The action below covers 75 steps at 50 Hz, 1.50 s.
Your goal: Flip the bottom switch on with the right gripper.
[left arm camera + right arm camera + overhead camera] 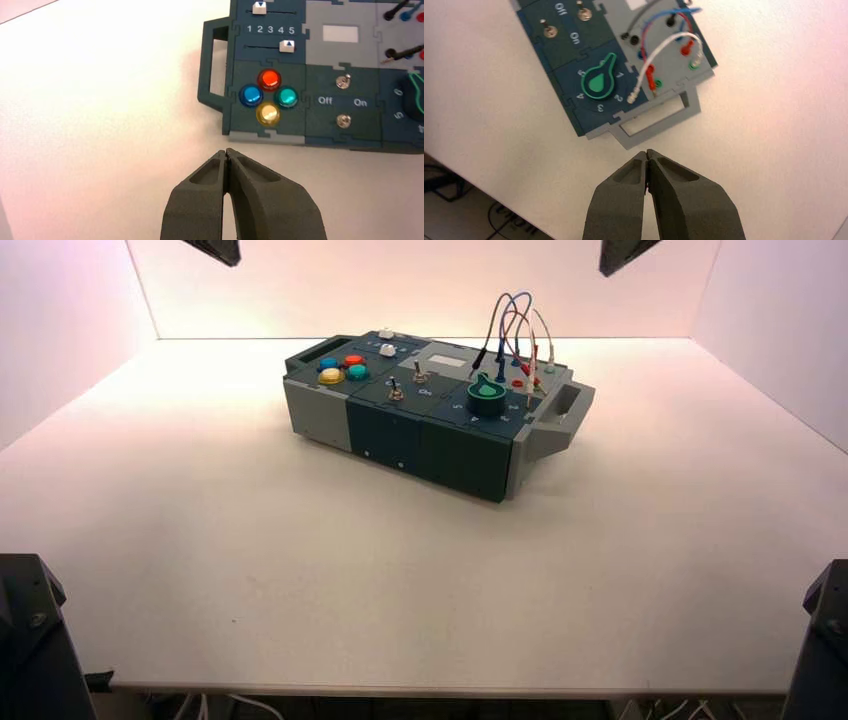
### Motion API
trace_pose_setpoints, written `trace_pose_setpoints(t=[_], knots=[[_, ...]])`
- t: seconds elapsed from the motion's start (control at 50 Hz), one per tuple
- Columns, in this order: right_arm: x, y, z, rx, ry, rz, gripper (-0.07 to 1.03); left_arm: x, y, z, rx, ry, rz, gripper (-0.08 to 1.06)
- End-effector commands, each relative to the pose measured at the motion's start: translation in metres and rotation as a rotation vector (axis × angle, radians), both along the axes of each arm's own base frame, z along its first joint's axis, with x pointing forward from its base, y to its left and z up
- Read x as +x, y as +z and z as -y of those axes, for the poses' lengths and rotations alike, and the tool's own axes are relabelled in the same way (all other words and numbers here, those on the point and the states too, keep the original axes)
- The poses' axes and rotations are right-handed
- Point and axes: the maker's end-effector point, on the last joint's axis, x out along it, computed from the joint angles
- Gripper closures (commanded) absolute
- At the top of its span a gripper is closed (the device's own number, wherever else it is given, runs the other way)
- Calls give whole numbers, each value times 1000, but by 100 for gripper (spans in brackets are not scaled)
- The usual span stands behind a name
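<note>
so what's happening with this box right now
Nothing is being handled yet. The right gripper hangs shut above the table, off the box's handle end beside the green knob. The left gripper hangs shut too, off the end with the coloured push buttons. The bottom switch, the toggle nearer the front wall, is untouched; the twin toggle sits behind it.
</note>
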Motion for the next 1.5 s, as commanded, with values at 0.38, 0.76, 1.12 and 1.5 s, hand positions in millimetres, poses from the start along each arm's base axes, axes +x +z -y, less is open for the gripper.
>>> trace_pose_setpoints(t=[0.38,0.76,1.12,1.5], knots=[[7,5,-22,-20,105,6,98,61,-13,6,10,2,-19,100],[28,8,-54,-22,171,14,98,86,-41,11,17,2,-70,100],[39,-2,-94,-27,253,11,98,99,-62,15,25,-9,-103,100],[50,-12,-115,-32,282,3,98,107,-69,28,9,-20,-111,100]])
